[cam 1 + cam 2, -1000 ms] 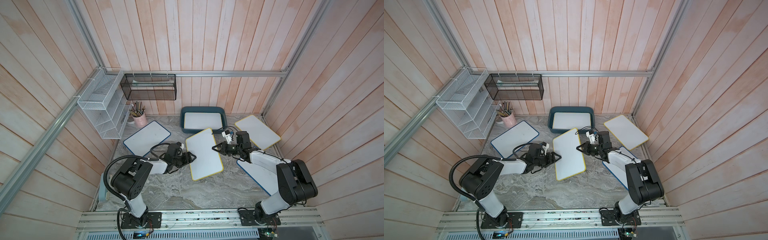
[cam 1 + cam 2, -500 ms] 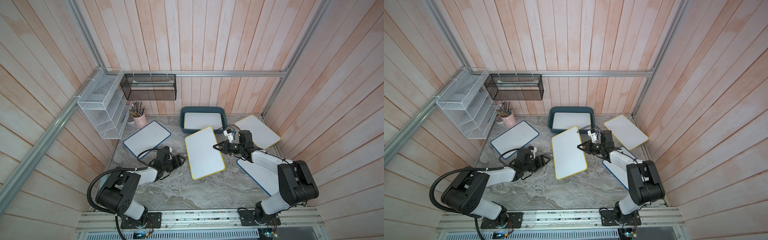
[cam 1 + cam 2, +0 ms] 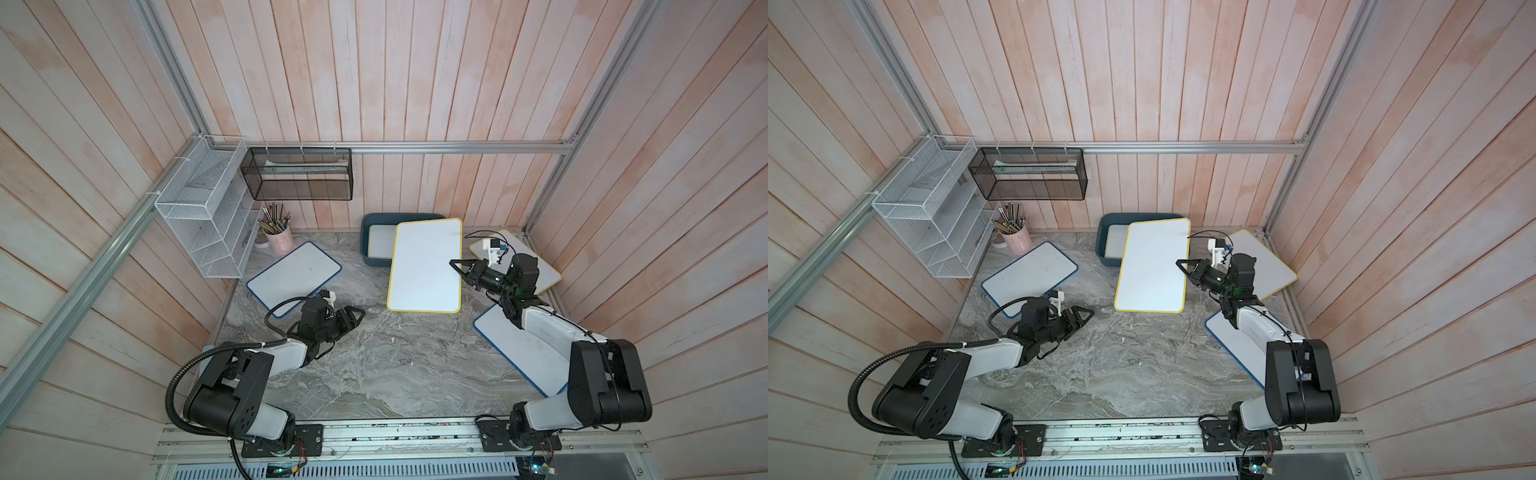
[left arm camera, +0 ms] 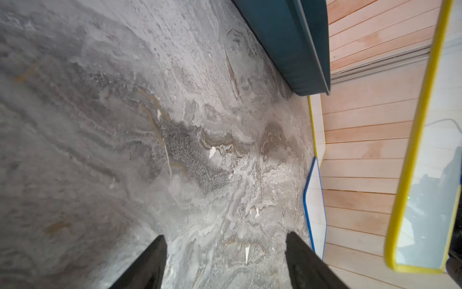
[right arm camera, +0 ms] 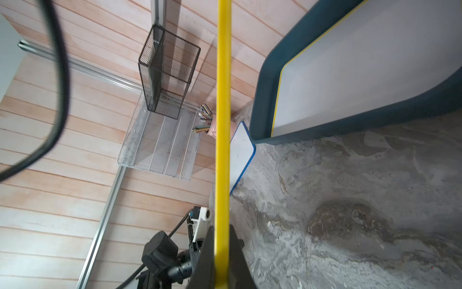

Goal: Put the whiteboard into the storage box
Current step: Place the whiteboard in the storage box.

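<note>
Right wrist view is showing the right gripper (image 5: 221, 229) clamping the long edge of the white, yellow-rimmed rectangular whiteboard (image 3: 425, 266), holding it raised and partly over the dark teal plastic storage box (image 3: 399, 217), probably to clear its wall. The left gripper (image 3: 356, 319) is hovering spread, empty.

From my station I see pale pink wooden plank walls (image 3: 374, 83) closing the cell on three sides, framed by aluminium rails (image 3: 457, 146), above a grey marble-patterned tabletop (image 3: 395, 365) in soft, even light. A white wire shelf basket (image 3: 208, 216) hangs on the left wall. A black wire mesh rack (image 3: 297, 174) hangs from the back rail, with a pink cup of pencils (image 3: 280, 243) standing in the corner below.
</note>
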### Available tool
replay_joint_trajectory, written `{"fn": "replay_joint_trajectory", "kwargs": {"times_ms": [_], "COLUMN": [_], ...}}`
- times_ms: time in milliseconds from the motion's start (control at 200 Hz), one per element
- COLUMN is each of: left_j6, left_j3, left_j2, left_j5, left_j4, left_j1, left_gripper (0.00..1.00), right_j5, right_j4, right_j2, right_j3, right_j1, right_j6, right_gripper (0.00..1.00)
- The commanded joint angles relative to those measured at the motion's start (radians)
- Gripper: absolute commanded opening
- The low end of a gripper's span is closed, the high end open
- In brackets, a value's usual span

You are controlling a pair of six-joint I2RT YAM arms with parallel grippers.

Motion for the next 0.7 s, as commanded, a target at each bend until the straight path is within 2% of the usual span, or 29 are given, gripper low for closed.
{"fn": "replay_joint_trajectory", "kwargs": {"times_ms": [0, 260, 400, 565, 690], "left_j6": [0.031, 0.048, 0.084, 0.178, 0.252], "left_j3": [0.032, 0.068, 0.138, 0.248, 0.304], "left_j2": [-0.024, -0.046, -0.065, -0.103, -0.137], "left_j5": [0.012, 0.066, 0.137, 0.159, 0.186], "left_j4": [0.003, -0.052, -0.169, -0.351, -0.466], "left_j1": [0.014, 0.086, 0.115, 0.137, 0.197], "left_gripper": [0.76, 0.77, 0.77, 0.77, 0.77], "right_j5": [0.213, 0.662, 0.918, 1.242, 1.385], "right_j4": [0.246, 0.401, 0.536, 0.664, 0.818], "right_j2": [-0.044, 0.0, 0.071, 0.215, 0.395], "right_j3": [-0.031, -0.014, -0.007, 0.029, 0.128], "right_j1": [0.016, 0.202, 0.327, 0.479, 0.561], "right_j6": [0.149, 0.215, 0.23, 0.246, 0.244], "right_gripper": [0.0, 0.0, 0.0, 0.0, 0.0]}}
